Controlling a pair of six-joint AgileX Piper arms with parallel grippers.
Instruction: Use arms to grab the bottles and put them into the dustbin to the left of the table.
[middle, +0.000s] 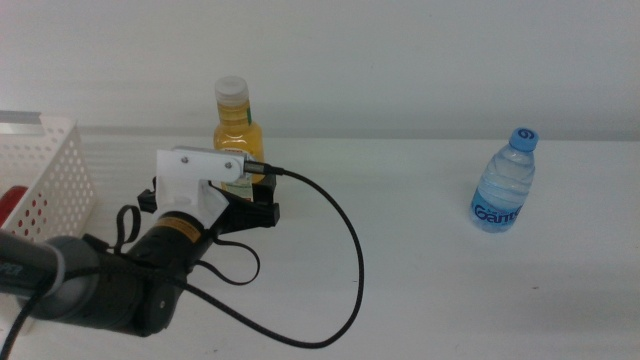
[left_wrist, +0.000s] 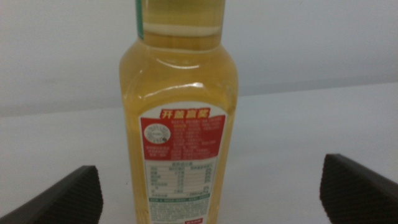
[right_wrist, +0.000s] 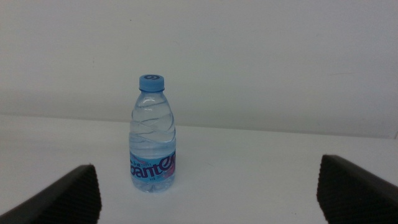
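Observation:
A yellow juice bottle (middle: 238, 125) with a white cap stands upright at the back of the table (middle: 430, 300). My left gripper (middle: 250, 196) reaches in from the left and is open just short of the bottle. In the left wrist view the bottle (left_wrist: 180, 112) fills the middle, and the gripper (left_wrist: 211, 194) has its dark jaws wide apart on either side. A small clear water bottle (middle: 505, 185) with a blue cap stands at the right. In the right wrist view, my right gripper (right_wrist: 208, 196) is open, some way short of the water bottle (right_wrist: 152, 140). The white perforated dustbin (middle: 55, 170) sits at the far left.
Something red (middle: 10, 205) shows inside the dustbin, mostly cut off by the picture's edge. The left arm's black cable (middle: 350, 270) loops over the table in front of the juice bottle. The right arm is out of the middle view.

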